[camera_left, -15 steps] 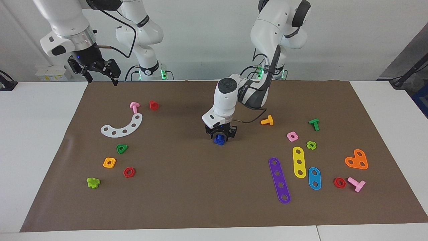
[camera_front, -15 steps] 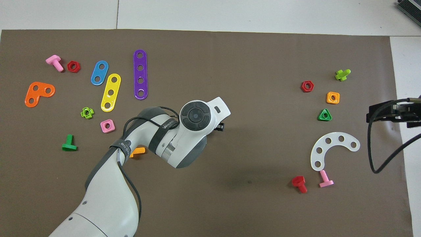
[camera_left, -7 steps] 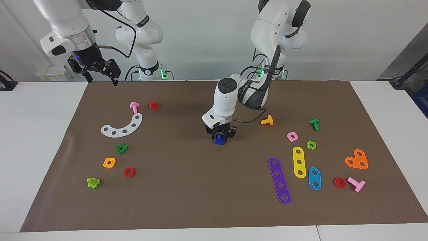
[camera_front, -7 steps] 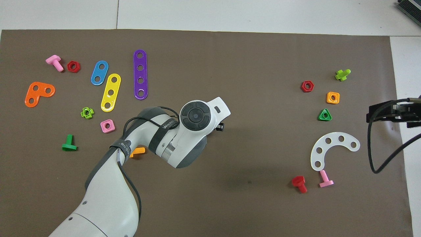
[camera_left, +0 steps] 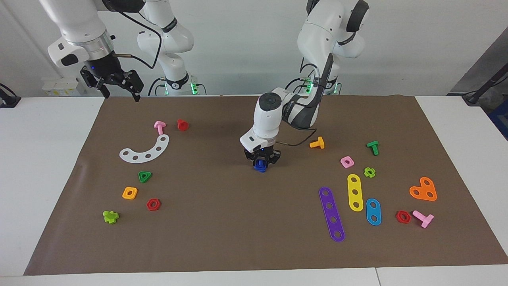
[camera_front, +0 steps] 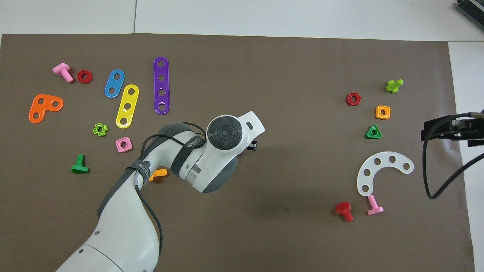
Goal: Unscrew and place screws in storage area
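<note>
A: What is seen in the facing view?

B: The left gripper (camera_left: pixel 260 163) is seen low in the middle of the brown mat (camera_left: pixel 222 238); its claw is still half open, closing around the blue screw (camera_left: pixel 260 165); the screw is seen resting on the mat under it, roughly midway between the two groups of loose parts.

A: Is that shown from overhead too?

B: No; there the screw is covered by the left arm's round white wrist, and only a small black bit of the gripper can be seen at its side (camera_front: pixel 252 145).

A: And the right gripper?

B: It (camera_left: pixel 119 92) is held up in the air over the mat's edge at the right arm's end, and the arm waits; in the facing view its claw is seen spread apart with nothing in it; from overhead only a dark piece of it is shown at the picture's edge (camera_front: pixel 450 129), and the claw cannot be read there.

A: What else is seen?

B: An orange bolt (camera_left: pixel 317 143) is seen whole in the facing view; from overhead it is half hidden by the left arm; a purple strip (camera_left: pixel 331 213), a yellow strip (camera_left: pixel 354 192) and a small blue strip (camera_left: pixel 373 211) are laid toward the left arm's end; a white curved strip (camera_left: pixel 145 150) is laid toward the right arm's end, with a pink bolt (camera_left: pixel 159 126) and a red bolt (camera_left: pixel 182 124) nearer to the robots.
</note>
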`<action>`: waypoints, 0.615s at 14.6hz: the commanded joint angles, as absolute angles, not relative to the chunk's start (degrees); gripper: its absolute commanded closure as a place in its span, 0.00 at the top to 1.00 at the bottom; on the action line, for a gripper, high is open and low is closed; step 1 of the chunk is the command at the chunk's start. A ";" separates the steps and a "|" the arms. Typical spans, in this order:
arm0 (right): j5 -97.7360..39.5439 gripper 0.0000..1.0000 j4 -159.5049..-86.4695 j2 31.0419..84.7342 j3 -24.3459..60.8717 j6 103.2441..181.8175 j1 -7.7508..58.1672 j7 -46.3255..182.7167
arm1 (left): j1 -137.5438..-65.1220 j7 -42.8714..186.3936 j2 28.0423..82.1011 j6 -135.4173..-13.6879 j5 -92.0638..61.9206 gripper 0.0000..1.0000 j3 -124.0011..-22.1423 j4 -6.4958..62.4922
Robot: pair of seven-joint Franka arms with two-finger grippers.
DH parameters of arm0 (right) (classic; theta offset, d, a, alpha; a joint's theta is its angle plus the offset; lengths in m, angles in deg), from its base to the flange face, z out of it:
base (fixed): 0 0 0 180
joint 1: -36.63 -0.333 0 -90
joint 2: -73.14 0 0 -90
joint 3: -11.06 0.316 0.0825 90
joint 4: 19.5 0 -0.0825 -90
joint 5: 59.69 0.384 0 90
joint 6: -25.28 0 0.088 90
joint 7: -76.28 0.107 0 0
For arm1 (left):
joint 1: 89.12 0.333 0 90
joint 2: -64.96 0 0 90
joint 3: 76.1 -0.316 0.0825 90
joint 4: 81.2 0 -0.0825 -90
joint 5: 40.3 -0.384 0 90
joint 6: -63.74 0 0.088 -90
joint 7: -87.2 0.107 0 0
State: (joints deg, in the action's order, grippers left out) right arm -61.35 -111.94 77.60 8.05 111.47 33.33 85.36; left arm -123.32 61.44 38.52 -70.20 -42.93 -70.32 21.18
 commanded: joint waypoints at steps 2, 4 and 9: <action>-60.74 1.00 -111.61 77.89 8.51 110.54 34.17 83.66 | -123.92 61.72 39.47 -68.71 -43.90 0.44 -71.18 21.81; -60.74 1.00 -111.61 77.89 8.51 110.54 34.17 83.66 | -123.92 61.72 39.47 -68.27 -43.90 0.42 -71.18 21.55; -60.74 1.00 -111.61 77.89 8.51 110.63 34.17 83.66 | -124.01 61.63 39.47 -67.83 -43.90 0.42 -71.18 21.54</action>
State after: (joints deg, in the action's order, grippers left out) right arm -61.35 -111.93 77.60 8.06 111.46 33.33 85.36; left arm -123.32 61.44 38.63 -69.45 -42.93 -70.40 21.09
